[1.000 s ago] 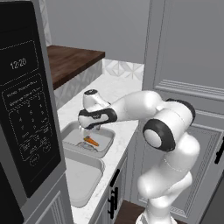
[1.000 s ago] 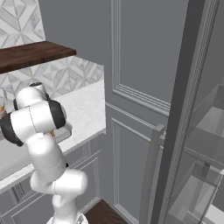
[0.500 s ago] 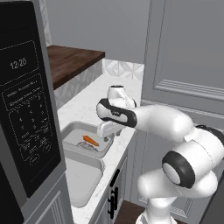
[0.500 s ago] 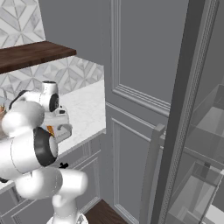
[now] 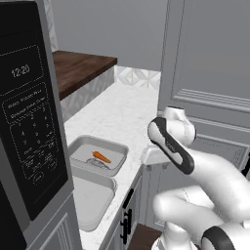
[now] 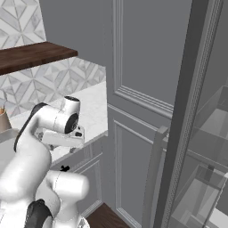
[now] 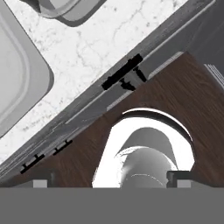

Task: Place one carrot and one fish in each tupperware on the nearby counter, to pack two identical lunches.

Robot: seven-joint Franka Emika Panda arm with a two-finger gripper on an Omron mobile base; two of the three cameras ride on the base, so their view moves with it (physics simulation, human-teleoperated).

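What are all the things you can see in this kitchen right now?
tupperware: two, grey, side by side on the counter edge beside the microwave; the nearer one has nothing in it
carrot: one, orange, in the farther tupperware
counter: one, white marble-look
microwave: one, black, at left
wooden top: one, dark brown, behind the counter
cabinet handles: black, under the counter
tall cabinet door: one, grey
gripper: one, open, over the floor

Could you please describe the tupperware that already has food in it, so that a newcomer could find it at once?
Start at the big black microwave beside the white marble counter. Two grey trays lie beside it; take the farther tupperware, nearer the wooden shelf. It holds an orange carrot, while its neighbour is empty.
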